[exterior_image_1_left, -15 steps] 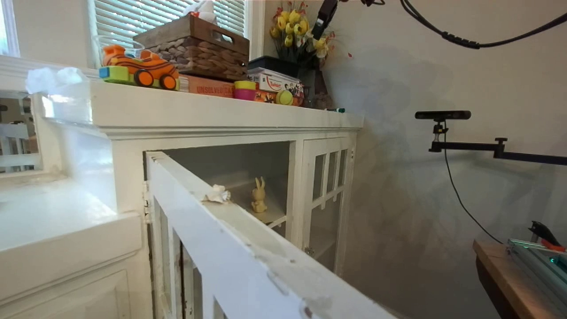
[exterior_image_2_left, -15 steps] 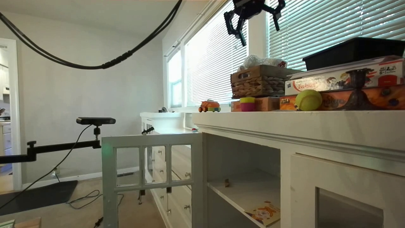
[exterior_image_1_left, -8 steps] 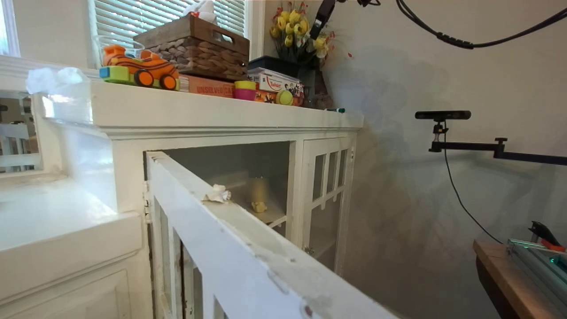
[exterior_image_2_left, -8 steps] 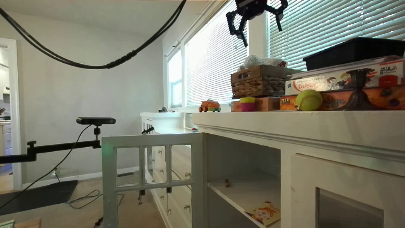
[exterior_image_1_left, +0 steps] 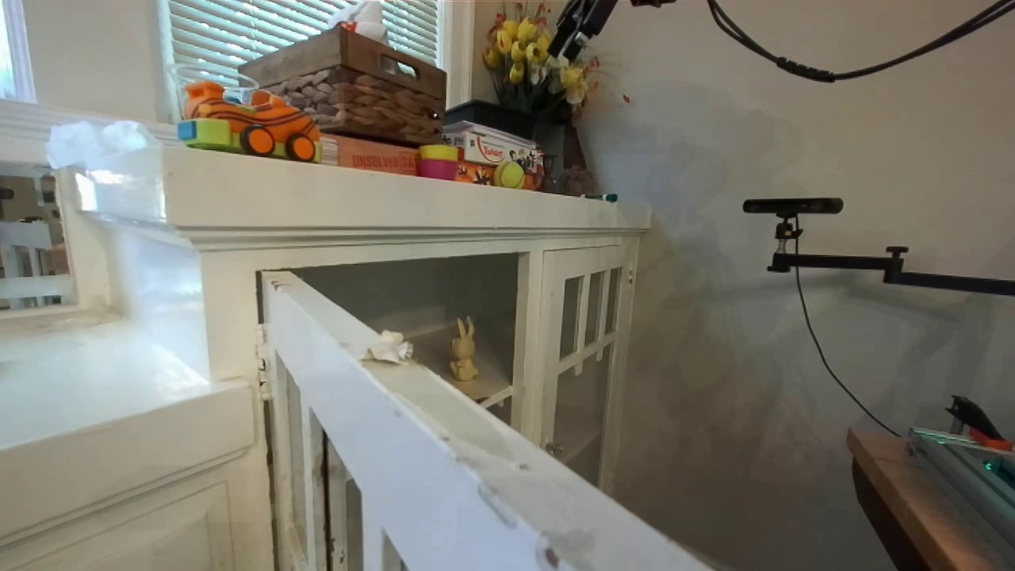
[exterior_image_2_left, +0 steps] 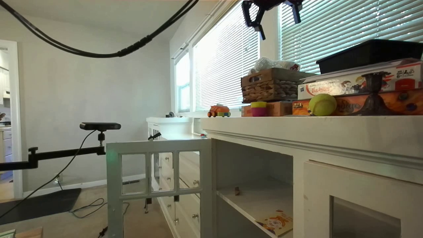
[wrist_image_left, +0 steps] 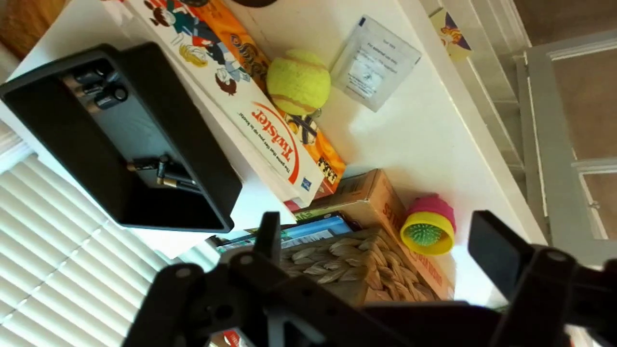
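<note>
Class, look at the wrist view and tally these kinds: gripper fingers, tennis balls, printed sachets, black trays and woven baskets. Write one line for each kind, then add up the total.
Gripper fingers: 2
Tennis balls: 1
Printed sachets: 1
Black trays: 1
Woven baskets: 1
Total: 6

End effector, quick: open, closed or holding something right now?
End effector: open, fingers wide apart, holding nothing.

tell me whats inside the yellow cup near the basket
In the wrist view, a green spiky thing sits inside the yellow cup; anything beneath it is covered from sight.
</note>
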Tool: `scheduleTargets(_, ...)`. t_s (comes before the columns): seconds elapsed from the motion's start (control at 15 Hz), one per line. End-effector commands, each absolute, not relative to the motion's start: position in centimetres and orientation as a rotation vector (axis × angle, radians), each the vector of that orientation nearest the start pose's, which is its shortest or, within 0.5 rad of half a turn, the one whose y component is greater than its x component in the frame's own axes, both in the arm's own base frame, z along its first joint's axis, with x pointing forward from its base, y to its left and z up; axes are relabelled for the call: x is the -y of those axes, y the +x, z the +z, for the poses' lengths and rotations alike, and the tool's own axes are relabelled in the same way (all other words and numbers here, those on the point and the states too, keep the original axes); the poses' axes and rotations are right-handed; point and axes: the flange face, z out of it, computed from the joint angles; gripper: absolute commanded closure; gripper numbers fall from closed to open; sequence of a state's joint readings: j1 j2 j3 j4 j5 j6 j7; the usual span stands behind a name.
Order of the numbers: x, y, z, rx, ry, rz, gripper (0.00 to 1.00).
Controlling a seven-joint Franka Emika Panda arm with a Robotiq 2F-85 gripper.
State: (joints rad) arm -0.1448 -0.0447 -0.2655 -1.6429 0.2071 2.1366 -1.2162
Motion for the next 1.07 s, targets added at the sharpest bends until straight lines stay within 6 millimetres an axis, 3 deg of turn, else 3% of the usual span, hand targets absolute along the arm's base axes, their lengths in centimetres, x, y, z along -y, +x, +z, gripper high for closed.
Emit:
scheduleTargets(0.0,26.0,55.1,68.6,1.367,-3.016,-0.859,0.00)
scheduleTargets(0.2,29.0,56.5,68.2,1.379,-3.085,-0.799,0.00)
scheduleTargets(0.27,27.3,54.8,68.2,1.345,-3.075,-0.833,0.00)
scheduleTargets(0.47,28.9,56.0,67.6,1.344,-3.100,-0.805,0.00)
scheduleTargets(0.67,27.2,56.3,67.8,1.462,-2.976,-0.866,0.00)
scheduleTargets(1.0,28.3,58.2,66.8,1.532,-2.904,-0.851,0.00)
